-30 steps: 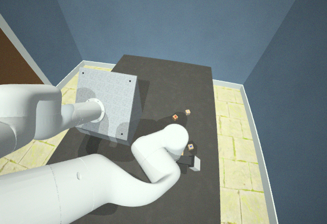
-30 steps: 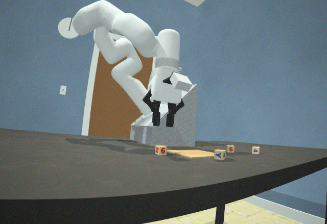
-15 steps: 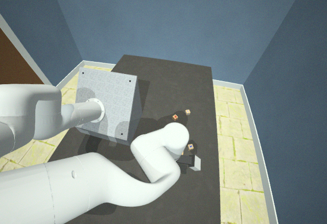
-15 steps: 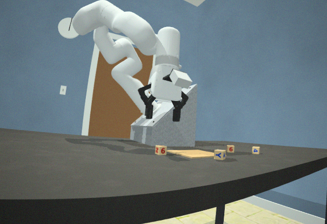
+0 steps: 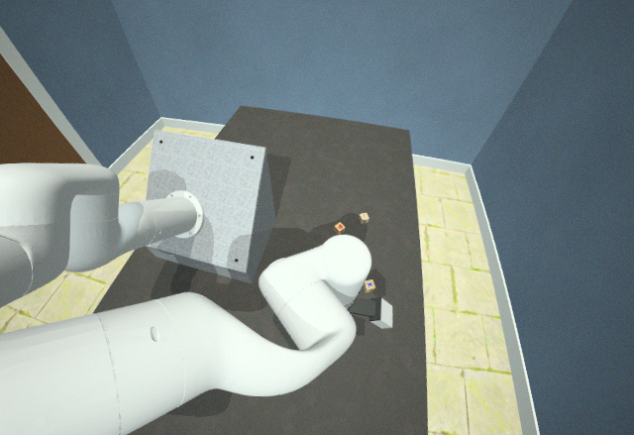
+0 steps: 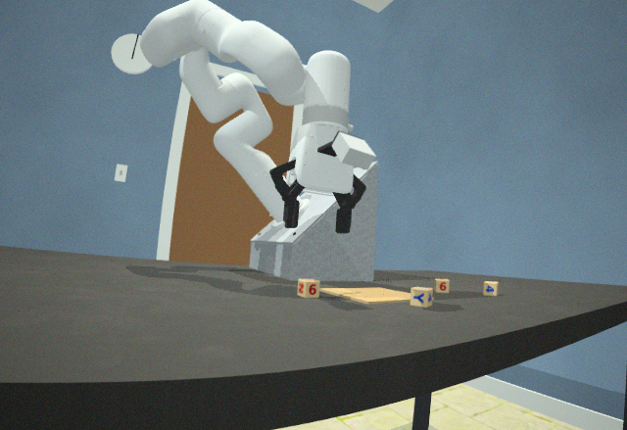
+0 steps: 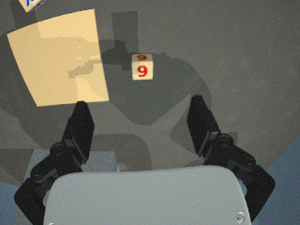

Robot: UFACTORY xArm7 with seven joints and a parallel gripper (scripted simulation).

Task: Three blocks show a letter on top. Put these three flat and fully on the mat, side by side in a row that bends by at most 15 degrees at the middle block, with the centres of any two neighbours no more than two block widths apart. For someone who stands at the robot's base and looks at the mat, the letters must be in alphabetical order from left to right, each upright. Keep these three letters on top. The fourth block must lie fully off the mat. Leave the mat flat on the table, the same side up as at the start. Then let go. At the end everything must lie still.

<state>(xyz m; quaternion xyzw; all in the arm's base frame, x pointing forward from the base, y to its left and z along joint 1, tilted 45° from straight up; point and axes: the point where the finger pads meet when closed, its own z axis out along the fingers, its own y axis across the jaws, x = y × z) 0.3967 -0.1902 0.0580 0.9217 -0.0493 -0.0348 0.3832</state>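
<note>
My gripper [image 6: 317, 229] [image 7: 140, 110] is open and empty, high above the table; the arm hides its fingers in the top view. A block with red characters [image 6: 308, 288] [image 7: 142, 67] lies off the tan mat [image 6: 371, 297] [image 7: 28, 49], with a gap between them. A block with a blue X-like mark on top [image 5: 369, 284] shows a blue Y on a side in the exterior view [image 6: 421, 297]; it is near the mat's other side. A block with a red top mark [image 5: 340, 227] [image 6: 442, 285] and a block with a faint top mark [image 5: 364, 216] [image 6: 490, 288] lie farther off. The arm hides the mat in the top view.
The robot's grey base block [image 5: 209, 179] [image 6: 334, 243] stands on the dark table [image 5: 327, 163] [image 6: 202, 334]. A white box [image 5: 384, 313] [image 6: 354, 150] is mounted beside the gripper. The arm hangs over the middle of the table in the top view.
</note>
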